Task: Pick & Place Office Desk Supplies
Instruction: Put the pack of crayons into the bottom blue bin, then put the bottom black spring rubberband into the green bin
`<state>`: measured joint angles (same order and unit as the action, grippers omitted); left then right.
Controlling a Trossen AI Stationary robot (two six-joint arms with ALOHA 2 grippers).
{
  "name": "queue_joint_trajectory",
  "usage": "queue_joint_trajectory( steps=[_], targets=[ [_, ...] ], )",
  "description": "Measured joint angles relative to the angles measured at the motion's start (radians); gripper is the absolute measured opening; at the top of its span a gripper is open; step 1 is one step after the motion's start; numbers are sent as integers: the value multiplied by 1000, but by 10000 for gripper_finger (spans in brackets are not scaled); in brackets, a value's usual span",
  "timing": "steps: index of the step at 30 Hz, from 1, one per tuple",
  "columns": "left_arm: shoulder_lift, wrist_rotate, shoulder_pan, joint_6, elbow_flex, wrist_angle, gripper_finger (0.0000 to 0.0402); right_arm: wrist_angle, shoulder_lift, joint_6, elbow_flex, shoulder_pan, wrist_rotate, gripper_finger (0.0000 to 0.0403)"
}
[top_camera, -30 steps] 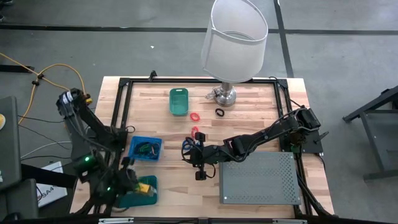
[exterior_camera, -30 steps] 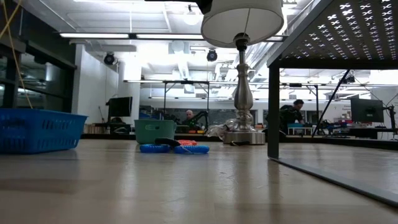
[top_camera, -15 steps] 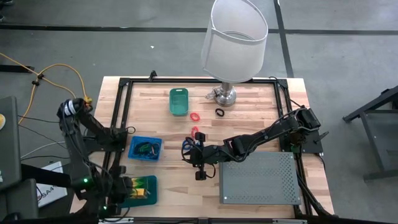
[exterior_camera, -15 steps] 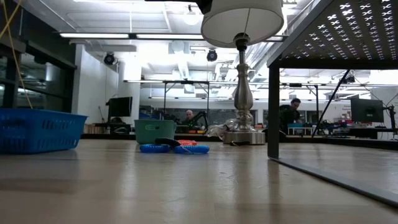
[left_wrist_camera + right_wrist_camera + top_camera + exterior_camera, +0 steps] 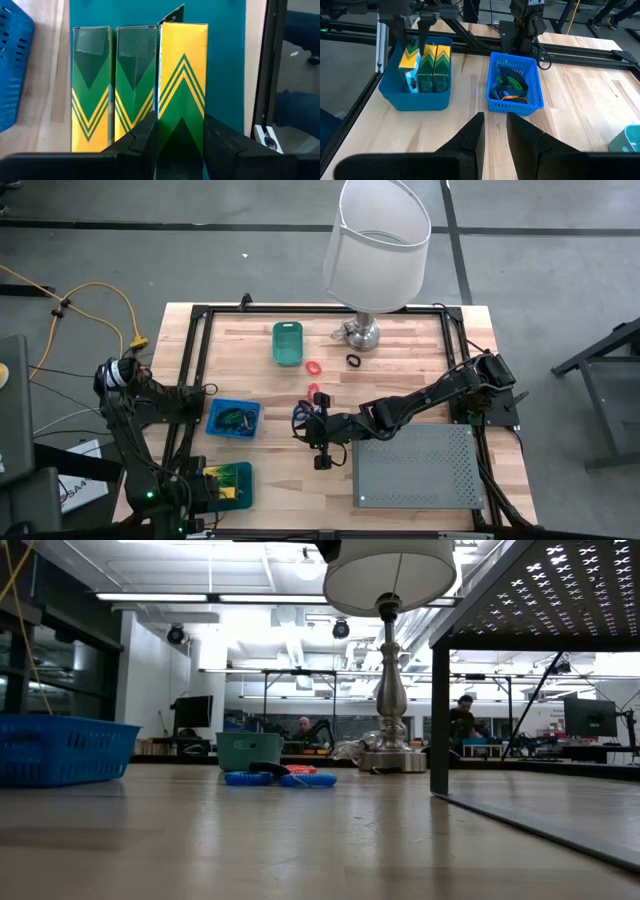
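Overhead and wrist views of a wooden table (image 5: pixel 400 350) bearing sorted desk supplies. At the near-left corner the left gripper (image 5: pixel 180 142) reaches into a teal bin (image 5: pixel 415 97), its two fingers (image 5: pixel 142 140) pinching the sides of one yellow-and-green block (image 5: pixel 182 75) — this block stands against two matching blocks (image 5: pixel 112 85) lined up beside it in the same bin. The right gripper (image 5: pixel 494 131) hovers near the table's middle, beside the grey perforated box (image 5: pixel 415 465); its fingers (image 5: pixel 472 132) stand slightly apart with nothing between them. A blue basket (image 5: pixel 233 418), just beyond the teal bin, holds dark and blue loops (image 5: pixel 507 85). More loops lie loose on the wood: a red ring (image 5: pixel 314 367) and a black ring (image 5: pixel 353 360) near the lamp (image 5: pixel 375 250), and blue loops (image 5: pixel 280 778) close to the right gripper. A green bin (image 5: pixel 287 342) sits toward the far edge.
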<state>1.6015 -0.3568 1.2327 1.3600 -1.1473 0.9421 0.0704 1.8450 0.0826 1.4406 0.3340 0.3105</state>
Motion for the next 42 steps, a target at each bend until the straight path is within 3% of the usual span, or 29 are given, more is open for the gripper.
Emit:
queue_joint_trajectory(
  steps=[9, 19, 28, 42],
  targets=[
    [1, 1, 0, 2, 0, -5, 119, 0, 0, 0, 0, 0, 0, 69],
    [2, -3, 0, 2, 1, -5, 168, 0, 0, 0, 0, 0, 0, 69],
    [-4, -4, -1, -19, 2, -4, 173, 0, 0, 0, 0, 0, 0, 69],
    [-243, -25, -84, -191, 5, 138, 173, 0, 0, 0, 0, 0, 0, 69]
  ],
)
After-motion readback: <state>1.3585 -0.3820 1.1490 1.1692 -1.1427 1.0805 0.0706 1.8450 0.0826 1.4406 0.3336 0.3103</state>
